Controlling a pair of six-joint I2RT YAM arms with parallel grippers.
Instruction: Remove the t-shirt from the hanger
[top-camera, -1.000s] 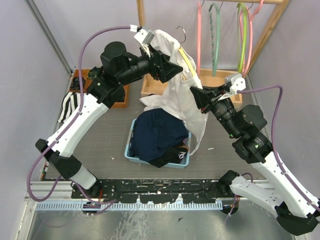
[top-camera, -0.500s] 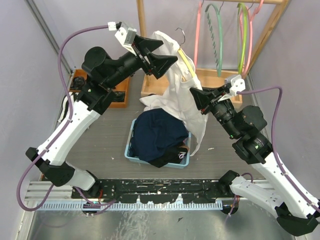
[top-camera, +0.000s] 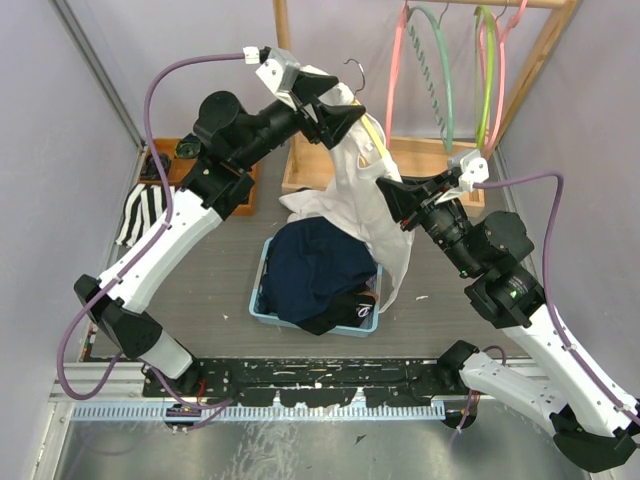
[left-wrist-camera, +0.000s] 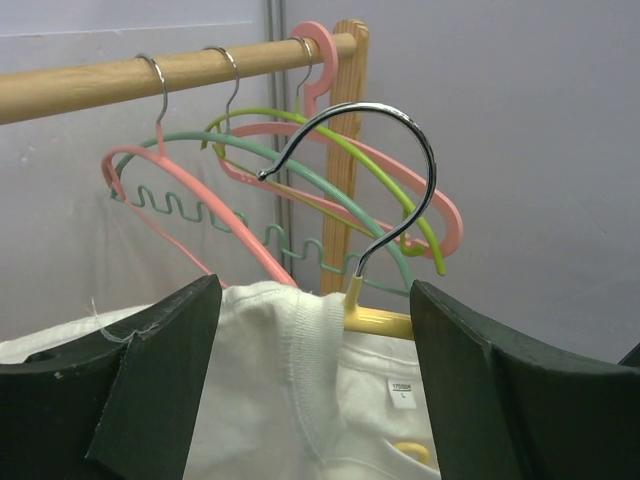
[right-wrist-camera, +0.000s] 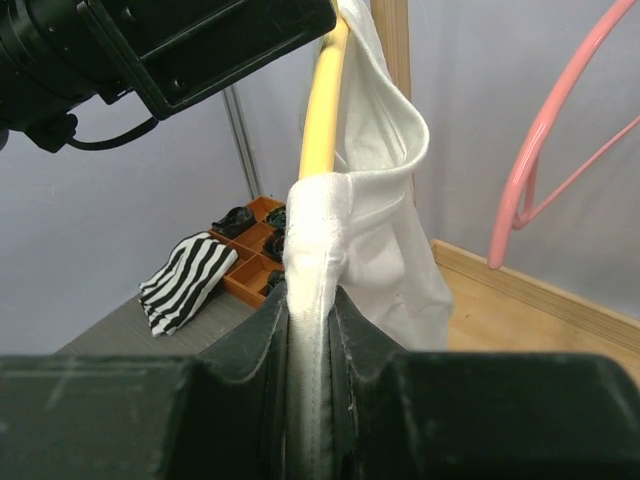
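Observation:
A white t-shirt (top-camera: 360, 205) hangs on a yellow hanger (top-camera: 376, 135) with a chrome hook (top-camera: 357, 70), held up in the air above the bin. My left gripper (top-camera: 335, 108) is open. In the left wrist view its fingers (left-wrist-camera: 160, 380) stand either side of the t-shirt's collar (left-wrist-camera: 300, 370) and the hanger's neck (left-wrist-camera: 380, 320), touching neither. My right gripper (top-camera: 392, 195) is shut on the hanger's lower arm through the shirt fabric. In the right wrist view the fabric-wrapped hanger (right-wrist-camera: 322, 110) runs up out of the jaws (right-wrist-camera: 310, 300).
A blue bin (top-camera: 266, 270) full of dark clothes sits below the shirt. Behind it is a wooden rack (top-camera: 283, 40) holding pink and green hangers (top-camera: 440, 70). A striped cloth (top-camera: 140, 212) and an orange tray (top-camera: 240, 205) lie at the left.
My left gripper pulled back up and left, opened wider, then came back right to straddle the collar and hanger neck. The rack's hangers have swung. My right arm kept still.

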